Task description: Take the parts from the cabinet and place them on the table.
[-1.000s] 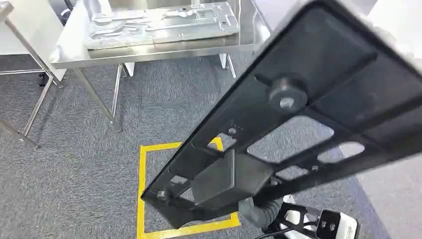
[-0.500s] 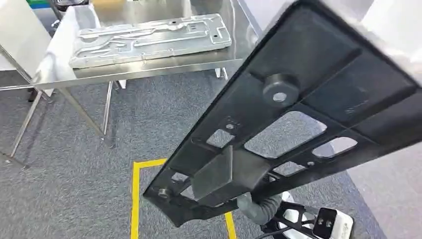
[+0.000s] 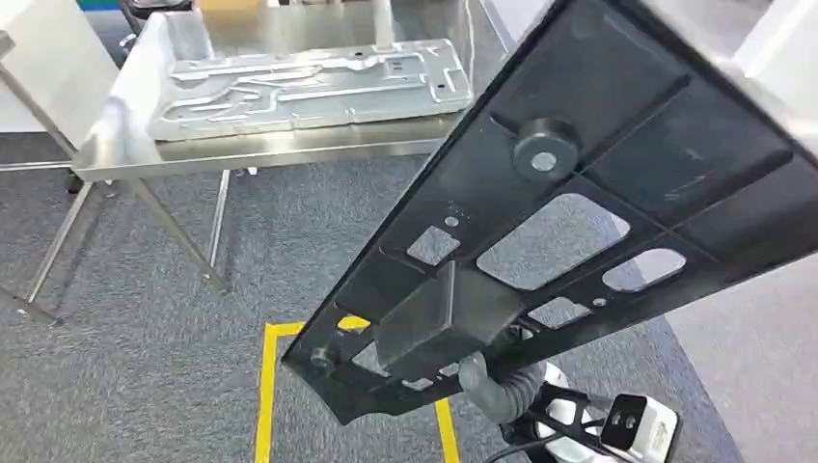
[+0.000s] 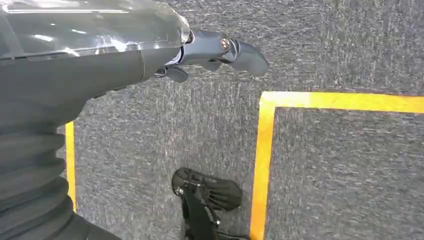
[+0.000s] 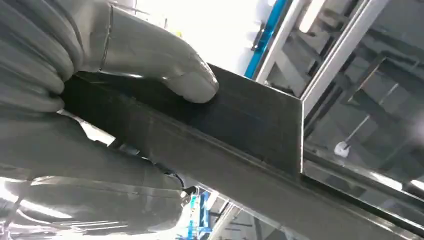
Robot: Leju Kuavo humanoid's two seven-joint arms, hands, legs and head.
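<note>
Black panel (image 3: 579, 222), long and flat with cut-out windows, a round boss and a boxy block on its underside, slants across most of my head view, its low end over the carpet (image 3: 145, 367) and its high end running off toward the upper right. It is up in the air, well apart from the table (image 3: 289, 154).

My right hand (image 5: 125, 65) has it: in the right wrist view the thick thumb lies pressed flat on the panel's dark face close to a square corner, and the rest of the hand sits under the edge, so the panel is clamped between them. From the head view I see just the grey ribbed wrist cover below the panel's boxy block.

That steel table stands ahead and to the left on thin angled legs. A silver plate (image 3: 309, 87) with pressed channels lies flat along its top.

Grey carpet covers the floor, marked with a yellow tape square (image 3: 265, 395); the panel's low end hangs above its upper side.

My left hand (image 4: 215, 50) hangs over the carpet beside a corner of the tape, in the left wrist view. It holds nothing. A finger sticks out and the other fingers are mostly hidden behind the cover, so I cannot tell whether they are spread or curled.
</note>
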